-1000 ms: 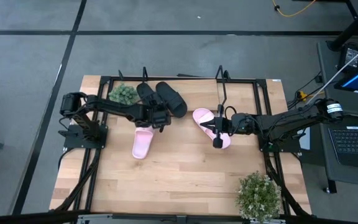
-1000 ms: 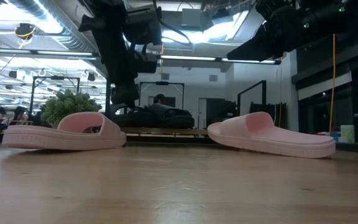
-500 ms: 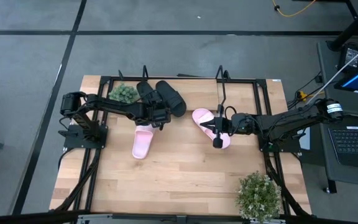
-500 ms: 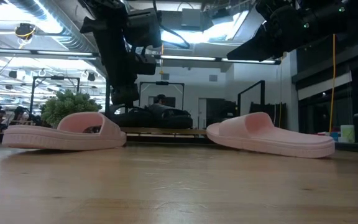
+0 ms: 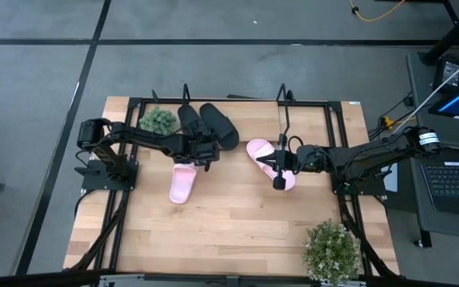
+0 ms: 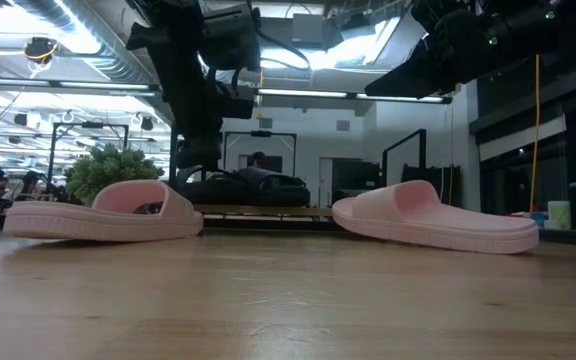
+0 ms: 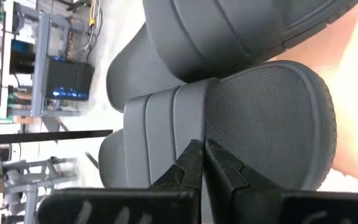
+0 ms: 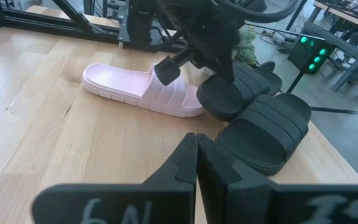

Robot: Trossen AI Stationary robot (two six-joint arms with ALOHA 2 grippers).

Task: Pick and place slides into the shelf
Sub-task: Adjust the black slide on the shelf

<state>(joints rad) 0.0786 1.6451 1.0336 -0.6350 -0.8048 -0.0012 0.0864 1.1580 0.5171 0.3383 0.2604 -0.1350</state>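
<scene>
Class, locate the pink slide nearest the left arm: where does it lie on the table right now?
In the high view, the pink slide lies flat on the wooden table, left of centre, just in front of the left gripper and the two black slides.

2 dark arms [image 5: 146,137], black cables, white scrawl on wrists.

the left gripper [image 5: 206,150], fingers together above the heel of a black slide [image 5: 190,121], shifts a little toward the table's far edge half a second ago and returns by now to nearly its first place. the black slide under it turns slightly, its toe swinging from leftward to more nearly straight away. in the low view the right-hand pink slide [image 6: 434,220] edges marginally leftward on the table [image 6: 288,300].
</scene>
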